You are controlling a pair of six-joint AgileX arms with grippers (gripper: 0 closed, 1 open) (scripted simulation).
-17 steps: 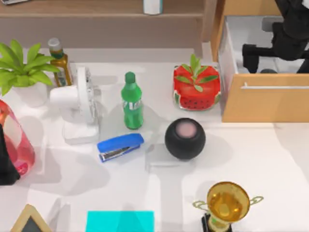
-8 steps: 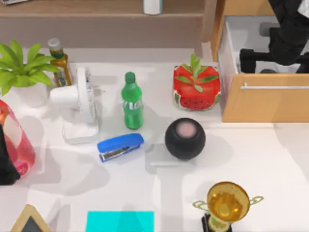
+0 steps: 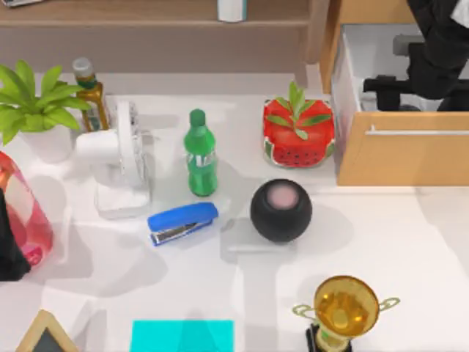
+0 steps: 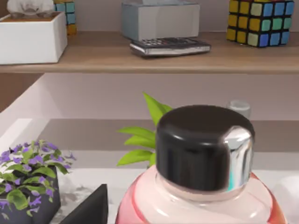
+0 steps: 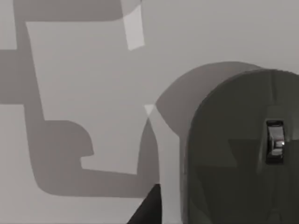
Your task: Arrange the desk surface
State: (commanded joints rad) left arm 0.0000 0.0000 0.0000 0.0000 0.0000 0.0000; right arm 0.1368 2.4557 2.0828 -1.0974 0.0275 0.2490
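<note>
The desk surface (image 3: 381,227) is a wide white tabletop carrying a green bottle (image 3: 200,154), a blue stapler (image 3: 183,222), a black round speaker (image 3: 281,210) and a watermelon-shaped planter (image 3: 298,132). My right gripper (image 3: 375,83) hangs over the open wooden drawer (image 3: 403,150) at the back right. Its wrist view looks down on a dark grey mouse (image 5: 243,154) lying on the drawer's pale floor. My left gripper (image 3: 9,249) is parked at the left edge, close behind a pink bottle (image 3: 26,209) with a black cap (image 4: 203,144).
A white fan (image 3: 117,158), a potted plant (image 3: 33,110) and an amber bottle (image 3: 91,92) stand at the back left. A gold trophy (image 3: 344,308), a cyan pad (image 3: 182,336) and a small chalkboard (image 3: 45,336) line the front edge. A brown shelf (image 3: 146,15) runs along the back.
My right gripper has shifted a little over the drawer and now looks narrower from above. Nothing on the desk has moved, and the left arm is still.
</note>
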